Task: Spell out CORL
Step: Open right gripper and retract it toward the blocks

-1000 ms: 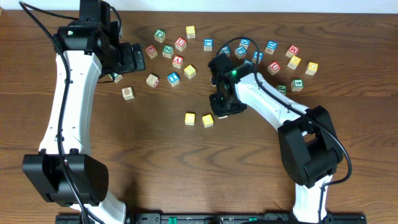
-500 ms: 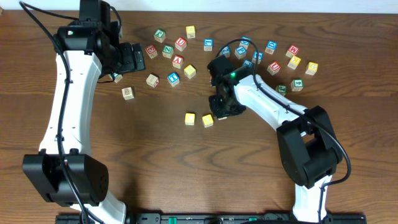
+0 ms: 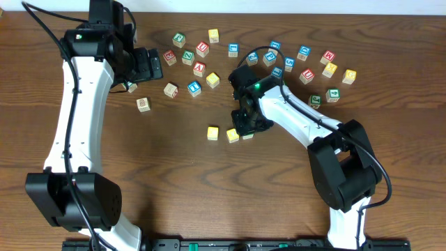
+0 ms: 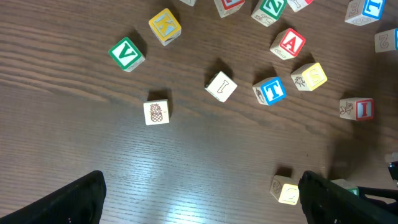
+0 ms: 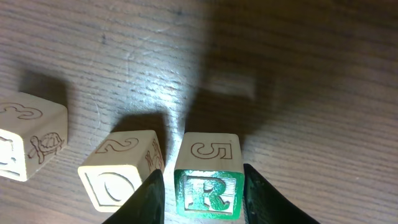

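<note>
My right gripper [image 3: 245, 130] [image 5: 202, 193] is part open around a green R block [image 5: 207, 186], with a finger on each side of it. The R block sits just right of a yellow O block [image 5: 121, 174] [image 3: 233, 135], a narrow gap between them. A yellow C block [image 5: 28, 134] [image 3: 212, 132] lies left of the O, so the three form a row at the table's middle. I cannot tell whether the R rests on the wood. My left gripper [image 3: 150, 66] [image 4: 199, 202] is open and empty, hovering at the far left.
Several loose letter blocks lie scattered across the far side of the table [image 3: 272, 52]. In the left wrist view are a green V [image 4: 126, 54], a blue T [image 4: 269, 91], a red A [image 4: 288, 43] and a pineapple block [image 4: 155, 112].
My right gripper has opened a little around the R block. The left arm has not moved.
</note>
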Controlling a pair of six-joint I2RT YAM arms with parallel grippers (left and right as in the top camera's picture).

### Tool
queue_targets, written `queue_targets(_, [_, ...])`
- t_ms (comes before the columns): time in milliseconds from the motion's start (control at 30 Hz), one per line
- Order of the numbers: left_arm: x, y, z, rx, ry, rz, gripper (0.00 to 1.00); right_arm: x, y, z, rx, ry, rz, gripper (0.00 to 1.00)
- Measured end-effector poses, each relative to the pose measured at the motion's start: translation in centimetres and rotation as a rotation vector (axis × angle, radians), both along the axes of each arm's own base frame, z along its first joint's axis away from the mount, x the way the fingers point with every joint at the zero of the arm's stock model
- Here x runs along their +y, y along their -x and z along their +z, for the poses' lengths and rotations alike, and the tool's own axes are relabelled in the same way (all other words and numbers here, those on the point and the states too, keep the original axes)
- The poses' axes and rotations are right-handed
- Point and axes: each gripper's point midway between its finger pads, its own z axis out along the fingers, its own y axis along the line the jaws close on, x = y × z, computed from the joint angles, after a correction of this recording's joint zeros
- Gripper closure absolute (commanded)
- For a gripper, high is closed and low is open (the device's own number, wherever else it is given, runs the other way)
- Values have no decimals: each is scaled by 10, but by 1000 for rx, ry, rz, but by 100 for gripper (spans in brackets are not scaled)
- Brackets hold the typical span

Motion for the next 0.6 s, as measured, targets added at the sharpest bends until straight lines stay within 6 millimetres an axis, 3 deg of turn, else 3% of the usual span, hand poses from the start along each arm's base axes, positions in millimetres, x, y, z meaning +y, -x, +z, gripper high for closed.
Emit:
queue_targets(133, [0, 0, 0, 0, 0, 0, 2, -3, -1, 4, 7, 4, -8, 65])
queue_targets(233, [0, 0, 0, 0, 0, 0, 2, -5, -10, 18, 2, 1, -22, 64])
queue_targets(600, [0, 0, 0, 0, 0, 0, 2, -15, -76, 92, -162, -81, -107, 50])
